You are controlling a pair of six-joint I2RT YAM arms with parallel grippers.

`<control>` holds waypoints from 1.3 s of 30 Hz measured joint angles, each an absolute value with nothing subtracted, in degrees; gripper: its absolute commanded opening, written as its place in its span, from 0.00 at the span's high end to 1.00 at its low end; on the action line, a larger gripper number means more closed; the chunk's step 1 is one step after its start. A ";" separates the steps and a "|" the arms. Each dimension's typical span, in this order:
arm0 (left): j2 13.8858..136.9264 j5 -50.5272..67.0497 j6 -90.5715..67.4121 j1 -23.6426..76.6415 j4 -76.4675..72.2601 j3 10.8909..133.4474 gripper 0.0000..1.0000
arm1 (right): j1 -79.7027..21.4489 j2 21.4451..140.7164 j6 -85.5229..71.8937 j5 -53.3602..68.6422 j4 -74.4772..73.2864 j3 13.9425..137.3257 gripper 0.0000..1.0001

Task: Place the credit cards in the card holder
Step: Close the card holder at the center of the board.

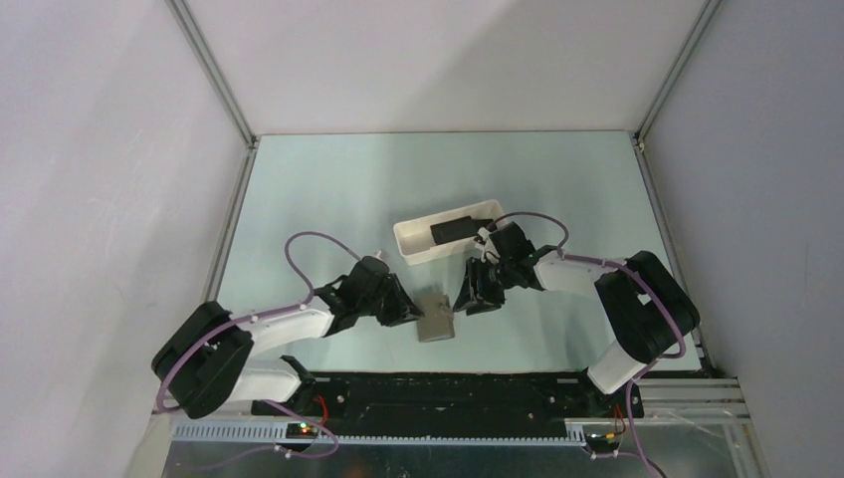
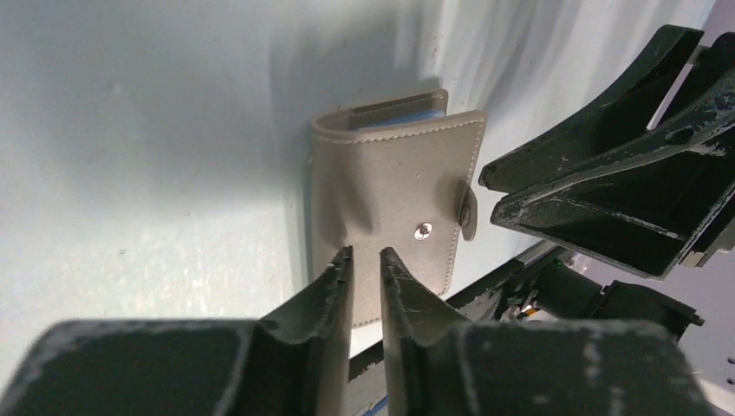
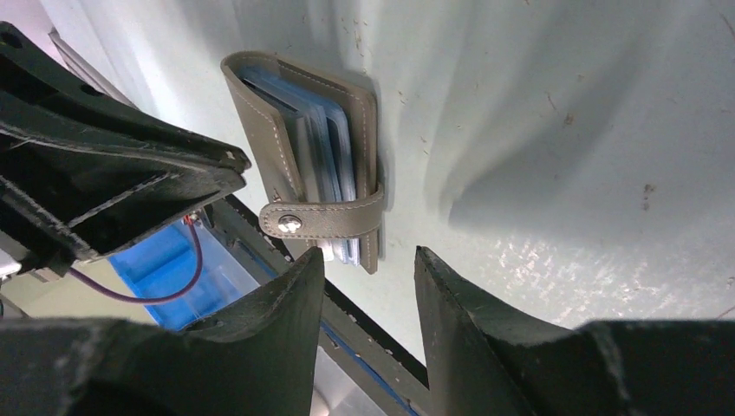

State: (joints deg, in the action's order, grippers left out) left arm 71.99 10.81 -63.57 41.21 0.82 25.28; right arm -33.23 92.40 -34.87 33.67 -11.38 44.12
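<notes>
**A:** where's the card holder (image 1: 436,319) sitting?

**B:** flat on the table (image 1: 328,199), folded with its strap (image 3: 322,218) snapped, right between the 2 arms. 1 black credit card (image 1: 454,228) is in the white tray (image 1: 418,249) behind it.

**A:** grippers?

**B:** left gripper (image 2: 366,260) has just a thin slit between its fingers, holding nothing, tips over the wallet's edge. right gripper (image 3: 368,264) is spread apart, empty, just beside it.

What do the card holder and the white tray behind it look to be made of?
The card holder looks like grey-brown leather or faux leather with a matte grain: pale stitching runs along its edges, a metal snap shows on its face, and translucent bluish sleeves, probably plastic, fill the inside. The white tray looks like rigid matte plastic, judging by its even walls; the overhead view is too small to be sure.
</notes>
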 measured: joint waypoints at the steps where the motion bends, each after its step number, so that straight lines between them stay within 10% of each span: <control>1: 72.71 11.09 -63.61 41.21 -0.23 25.34 0.88 | -33.21 92.49 -34.96 33.93 -11.14 44.07 0.53; 39: 87.07 10.35 -59.81 44.27 5.37 38.35 1.00 | -32.18 99.77 -36.18 40.36 -4.40 43.94 0.60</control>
State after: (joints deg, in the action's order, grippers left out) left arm 87.07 10.35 -59.81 44.27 5.37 38.35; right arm -32.18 99.77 -36.18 40.36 -4.40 43.94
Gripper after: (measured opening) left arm 0.003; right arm 0.403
